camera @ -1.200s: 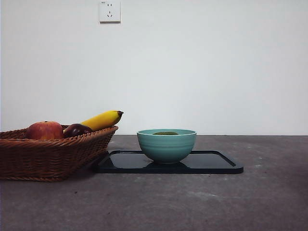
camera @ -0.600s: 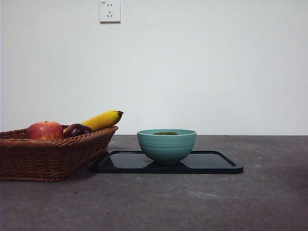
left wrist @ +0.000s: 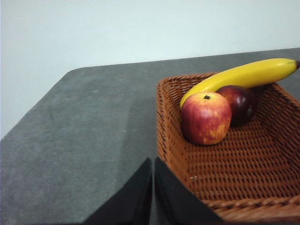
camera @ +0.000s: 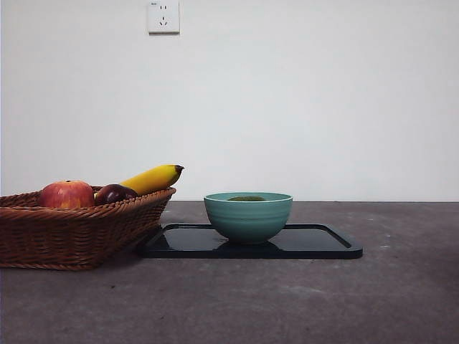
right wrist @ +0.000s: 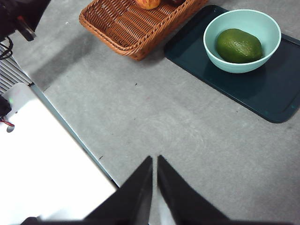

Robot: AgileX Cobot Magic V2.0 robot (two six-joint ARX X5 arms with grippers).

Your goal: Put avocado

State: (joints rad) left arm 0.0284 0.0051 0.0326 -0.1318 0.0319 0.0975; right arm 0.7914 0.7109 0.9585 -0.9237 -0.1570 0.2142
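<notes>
We see three containers on the grey worktop. A teal bowl stands on a dark tray, at about the middle of the tray's length, and the avocado lies alone inside it. From the front view only a thin dark green sliver of the avocado shows over the bowl's rim; from the right wrist view we see it whole, resting on the bowl's floor with pale rim visible all round it. The woven brown basket sits at about 9 o'clock from the bowl, its near corner just beside the tray. It holds a red apple, a dark purple plum touching the apple's side, and a yellow banana that leans across behind both, its dark tip poking past the basket's rim.

The avocado is a dull, deep green oval with a slightly pebbled matte skin, lighter where the light catches its upper side.

Our left claw hangs over the worktop just outside the basket's wall, its two black jaws pressed nearly together on nothing. Our right claw hangs high above bare worktop, well apart from tray and bowl, with the avocado at about 1 o'clock from it; its jaws too are drawn narrow and empty.
</notes>
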